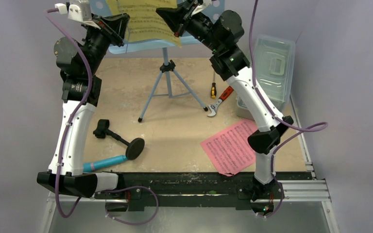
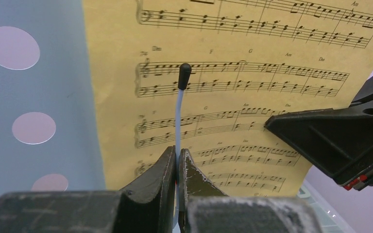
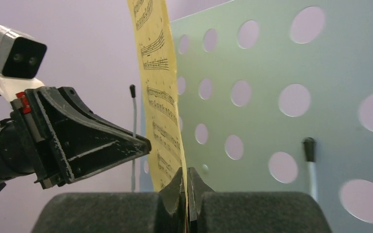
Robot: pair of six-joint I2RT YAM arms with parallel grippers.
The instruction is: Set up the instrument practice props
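Observation:
The light blue perforated music stand [image 1: 166, 73] stands on its tripod at the back, its desk [image 3: 272, 73] filling the right wrist view. A yellow sheet-music page [image 2: 233, 97] hangs in front of the desk. My right gripper [image 3: 186, 177] is shut on that page's right edge. My left gripper [image 2: 178, 160] is shut on the stand's thin blue page-holder wire [image 2: 178, 116], which has a black tip. From above, the left gripper [image 1: 125, 22] and right gripper [image 1: 162, 14] flank the yellow page [image 1: 145, 22]. The pink page [image 1: 230, 145], cyan microphone [image 1: 104, 163] and black mic stand [image 1: 121, 138] lie on the table.
A screwdriver [image 1: 213, 90] and a red-handled wrench [image 1: 218, 104] lie right of the tripod legs. A clear lidded box [image 1: 272, 68] sits at the back right beside the right arm. A second page-holder wire [image 3: 310, 162] stands up against the desk.

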